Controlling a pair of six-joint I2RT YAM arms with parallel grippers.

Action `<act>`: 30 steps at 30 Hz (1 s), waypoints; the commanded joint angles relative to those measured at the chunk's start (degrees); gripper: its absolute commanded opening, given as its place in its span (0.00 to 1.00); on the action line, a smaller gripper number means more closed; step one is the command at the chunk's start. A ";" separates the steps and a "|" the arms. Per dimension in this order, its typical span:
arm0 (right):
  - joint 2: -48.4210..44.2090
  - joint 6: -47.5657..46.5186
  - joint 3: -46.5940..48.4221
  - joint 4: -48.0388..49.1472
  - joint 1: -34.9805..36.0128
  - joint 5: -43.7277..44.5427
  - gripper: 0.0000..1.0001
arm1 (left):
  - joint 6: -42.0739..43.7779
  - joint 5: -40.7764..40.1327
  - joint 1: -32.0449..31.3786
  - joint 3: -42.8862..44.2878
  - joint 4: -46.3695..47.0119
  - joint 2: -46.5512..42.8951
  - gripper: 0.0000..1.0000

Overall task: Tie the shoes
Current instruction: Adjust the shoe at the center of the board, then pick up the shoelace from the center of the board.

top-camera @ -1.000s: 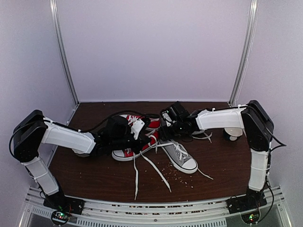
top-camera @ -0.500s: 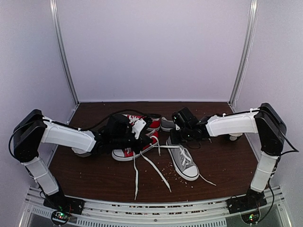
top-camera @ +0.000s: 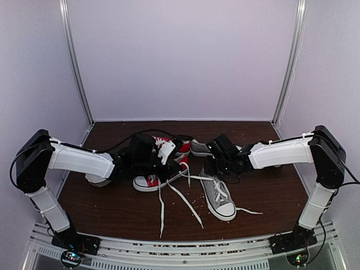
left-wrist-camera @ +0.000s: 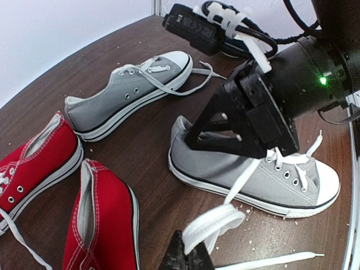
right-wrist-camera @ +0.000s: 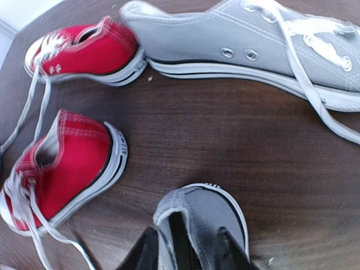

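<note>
Two grey shoes lie on the brown table. The nearer shoe (top-camera: 219, 197) (left-wrist-camera: 253, 171) points its toe toward the front edge. My right gripper (top-camera: 214, 167) (right-wrist-camera: 185, 250) is opening at its heel (right-wrist-camera: 205, 216), one finger on each side of the squeezed collar. From this shoe a white lace (left-wrist-camera: 219, 222) (top-camera: 194, 176) runs left to my left gripper (top-camera: 170, 169) (left-wrist-camera: 188, 260), which is shut on a folded loop of it. The other grey shoe (top-camera: 199, 148) (left-wrist-camera: 126, 93) (right-wrist-camera: 242, 42) lies behind, untied.
Two red sneakers (top-camera: 153, 181) (top-camera: 175, 145) (right-wrist-camera: 70, 163) (right-wrist-camera: 84, 53) lie left of the grey pair, under my left wrist. Their long white laces (top-camera: 162, 211) trail toward the front edge. Crumbs (top-camera: 203, 198) dot the table (top-camera: 112, 208).
My right gripper has closed on the grey shoe's heel and pulled it right and nearer, turning its toe toward the front edge. The left gripper has kept its hold on the lace.
</note>
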 commanded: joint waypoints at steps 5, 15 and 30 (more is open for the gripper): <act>-12.02 -6.94 -0.15 -9.58 -0.59 -1.06 0.59 | 2.66 -0.63 0.25 3.94 0.03 1.17 0.00; -20.05 -25.62 0.20 -45.05 -5.15 -8.46 0.71 | 3.60 0.31 0.25 4.55 0.42 1.81 0.00; -7.50 -26.52 -10.96 -41.87 -7.18 -12.94 0.73 | 4.92 2.55 0.25 8.02 -1.18 2.97 0.00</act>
